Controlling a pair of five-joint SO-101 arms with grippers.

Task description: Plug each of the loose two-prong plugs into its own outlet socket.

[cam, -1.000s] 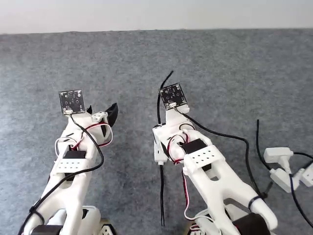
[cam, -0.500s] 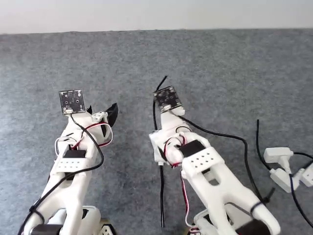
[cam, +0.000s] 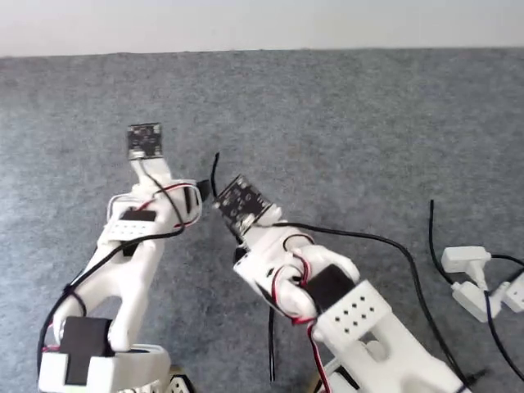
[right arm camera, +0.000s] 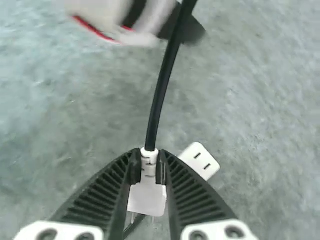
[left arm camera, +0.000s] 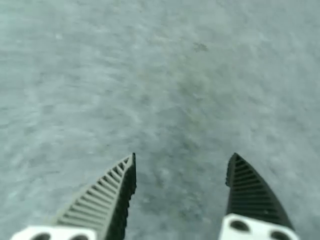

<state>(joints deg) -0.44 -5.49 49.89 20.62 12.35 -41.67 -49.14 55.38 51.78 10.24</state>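
Observation:
My right gripper (right arm camera: 146, 155) is shut on a white two-prong plug (right arm camera: 146, 192), whose black cable (right arm camera: 162, 90) runs straight out from between the fingers. A white outlet socket (right arm camera: 199, 160) with two slots lies on the grey carpet just beside the right fingertip. In the high view the right arm (cam: 286, 262) leans left towards the left arm (cam: 135, 237), and the cable's end (cam: 214, 168) sticks up between them. My left gripper (left arm camera: 182, 157) is open over bare carpet with nothing between its fingers.
More white plug and socket pieces (cam: 465, 260) (cam: 476, 300) with black cords (cam: 431, 221) lie at the table's right edge. A loose black cable (cam: 272, 340) trails back under the right arm. Grey carpet (cam: 368, 115) stretches across the far half.
The right arm has swung left with the plug in its gripper, close to the left arm. The left arm has stretched farther out and turned slightly right.

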